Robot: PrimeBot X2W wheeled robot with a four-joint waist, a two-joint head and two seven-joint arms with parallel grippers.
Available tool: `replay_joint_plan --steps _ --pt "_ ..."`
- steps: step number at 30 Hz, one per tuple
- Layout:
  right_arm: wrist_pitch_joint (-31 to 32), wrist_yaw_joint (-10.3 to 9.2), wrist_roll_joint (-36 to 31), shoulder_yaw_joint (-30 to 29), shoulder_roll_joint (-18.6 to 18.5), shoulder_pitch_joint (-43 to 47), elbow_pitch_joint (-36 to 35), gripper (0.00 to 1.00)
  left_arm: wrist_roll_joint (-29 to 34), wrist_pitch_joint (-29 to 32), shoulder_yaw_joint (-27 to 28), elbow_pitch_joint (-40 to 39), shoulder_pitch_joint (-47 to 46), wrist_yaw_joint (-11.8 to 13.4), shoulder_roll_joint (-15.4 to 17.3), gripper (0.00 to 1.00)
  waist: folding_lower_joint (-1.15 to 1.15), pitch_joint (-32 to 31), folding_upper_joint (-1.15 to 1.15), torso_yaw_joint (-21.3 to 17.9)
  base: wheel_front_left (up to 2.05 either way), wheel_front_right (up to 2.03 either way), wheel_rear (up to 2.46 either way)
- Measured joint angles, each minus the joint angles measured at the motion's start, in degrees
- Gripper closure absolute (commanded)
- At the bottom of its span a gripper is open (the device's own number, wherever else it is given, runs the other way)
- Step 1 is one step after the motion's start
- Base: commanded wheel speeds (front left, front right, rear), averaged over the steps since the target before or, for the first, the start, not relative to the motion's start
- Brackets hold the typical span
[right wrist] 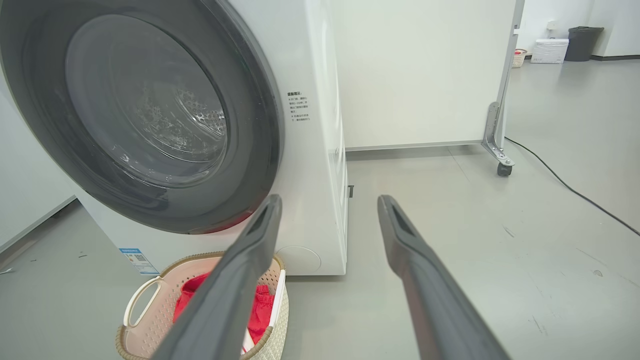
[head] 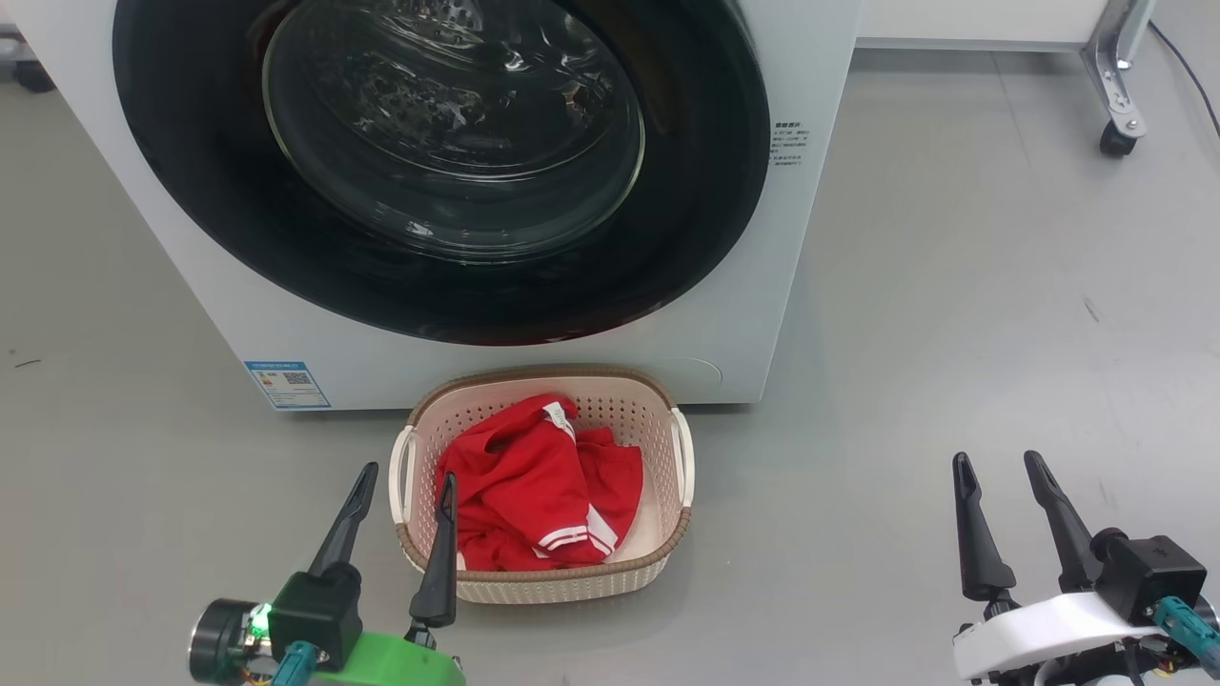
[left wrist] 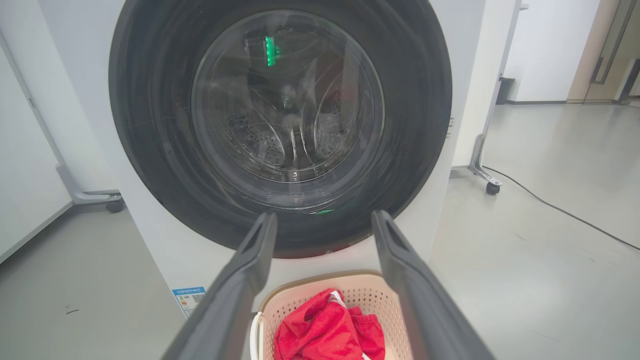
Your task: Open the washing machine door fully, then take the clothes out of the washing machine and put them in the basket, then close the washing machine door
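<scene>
Overhead, clothes (head: 534,486) in the basket (head: 572,583); right wrist — floor cable (right wrist: 575,190)

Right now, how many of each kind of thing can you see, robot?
washing machine: 1
basket: 1
pile of red clothes: 1, lying in the basket; I cannot tell how many pieces
claws: 2, the left claw and the right claw, both open and holding nothing
Total: 5

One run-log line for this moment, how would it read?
washing machine door: shut | clothes: in basket | left gripper: open, empty | right gripper: open, empty
</scene>
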Motion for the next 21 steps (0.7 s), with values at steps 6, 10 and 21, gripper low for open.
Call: replay_joint_plan --steps 6,10,21 --pt "0.19 0.01 0.05 0.19 1.10 0.21 1.86 1.00 0.02 0.26 -0.27 1.90 0.38 -0.24 -0.32 1.00 0.00 -0.03 0.00 0.09 0.00 0.00 0.00" --pt "0.35 0.01 0.70 0.33 1.65 0.93 2.52 1.00 -0.53 0.26 -0.38 2.34 1.59 -0.37 -0.51 1.00 0.00 -0.03 0.00 0.07 0.00 0.00 0.00" --pt "1.52 0.54 8.75 -0.60 2.38 1.05 2.48 1.00 -8.72 0.37 0.04 1.04 2.56 -1.51 -0.55 1.00 0.00 -0.41 0.00 -0.31 0.00 0.00 0.00"
